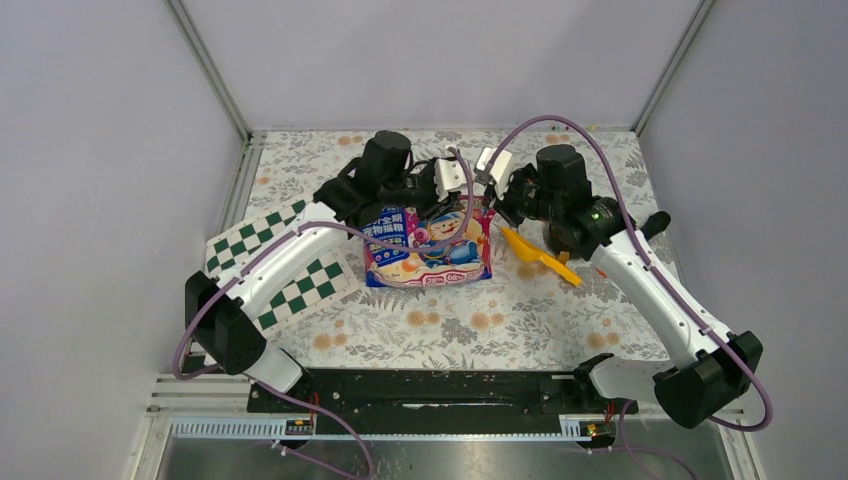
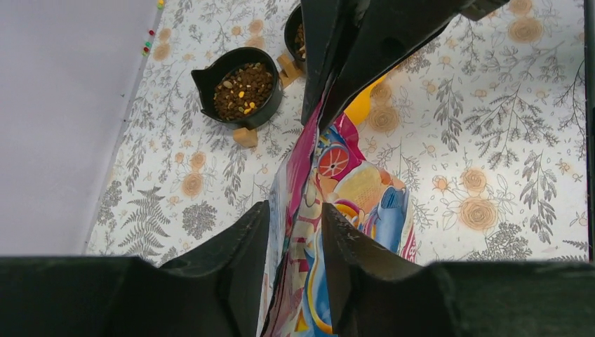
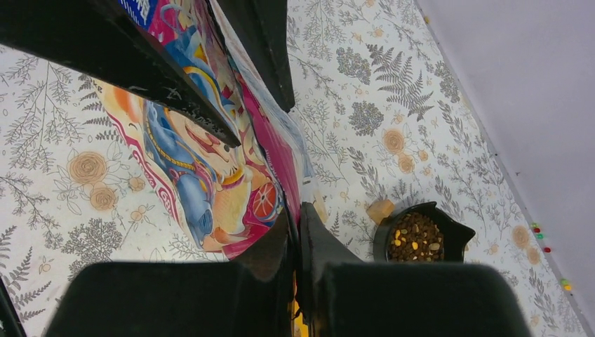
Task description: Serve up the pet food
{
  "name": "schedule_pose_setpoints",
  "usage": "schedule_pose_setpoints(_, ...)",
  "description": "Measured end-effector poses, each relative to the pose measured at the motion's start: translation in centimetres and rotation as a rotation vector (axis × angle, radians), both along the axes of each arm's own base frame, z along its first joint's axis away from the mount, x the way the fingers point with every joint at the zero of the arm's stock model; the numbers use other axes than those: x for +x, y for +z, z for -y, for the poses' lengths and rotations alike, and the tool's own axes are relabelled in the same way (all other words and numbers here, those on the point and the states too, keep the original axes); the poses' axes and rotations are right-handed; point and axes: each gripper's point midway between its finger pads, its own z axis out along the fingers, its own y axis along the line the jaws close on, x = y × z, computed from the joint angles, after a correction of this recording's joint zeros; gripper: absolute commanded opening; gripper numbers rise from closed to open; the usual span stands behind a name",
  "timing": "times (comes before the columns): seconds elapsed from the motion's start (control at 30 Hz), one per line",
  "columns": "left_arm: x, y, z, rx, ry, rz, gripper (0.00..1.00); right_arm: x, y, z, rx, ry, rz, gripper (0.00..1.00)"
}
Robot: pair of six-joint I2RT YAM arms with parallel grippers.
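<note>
The glossy pink-blue-white pet food bag (image 1: 428, 245) stands mid-table, its top edge held by my right gripper. My left gripper (image 2: 295, 207) is closing on the bag (image 2: 358, 189) at one end of the top edge. My right gripper (image 3: 296, 210) is shut on the bag's (image 3: 210, 161) other end, its fingers pressed tight on the pink corner. In the top view the left gripper (image 1: 462, 200) and right gripper (image 1: 492, 200) are close together above the bag. Brown kibble (image 2: 242, 90) fills a black bowl (image 2: 210, 78), which also shows in the right wrist view (image 3: 449, 232).
A yellow scoop (image 1: 540, 258) lies right of the bag. A second black bowl (image 2: 293, 31) is partly hidden behind the right gripper. Small wooden blocks (image 2: 245, 137) sit by the bowls. A green checkered board (image 1: 285, 265) lies at the left. Walls enclose the table.
</note>
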Motion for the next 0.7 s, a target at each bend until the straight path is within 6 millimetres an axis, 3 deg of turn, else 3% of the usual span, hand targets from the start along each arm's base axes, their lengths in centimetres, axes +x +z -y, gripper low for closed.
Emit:
schedule_pose_setpoints(0.17, 0.2, -0.5, 0.1, 0.028, -0.012, 0.002, 0.28, -0.2, 0.0, -0.2, 0.007, 0.012, -0.004, 0.18)
schedule_pose_setpoints(0.43, 0.4, -0.6, 0.0, 0.034, -0.011, 0.008, 0.31, 0.0, 0.3, -1.1, 0.027, 0.047, -0.014, 0.26)
schedule_pose_setpoints(0.6, 0.6, -0.6, -0.2, 0.033, -0.006, 0.009, 0.25, 0.6, 0.6, -1.7, 0.043, 0.064, -0.019, 0.00)
schedule_pose_setpoints(0.7, 0.7, -0.6, -0.2, 0.035, -0.008, 0.017, 0.09, 0.7, 0.6, -1.9, 0.049, 0.065, -0.024, 0.00)
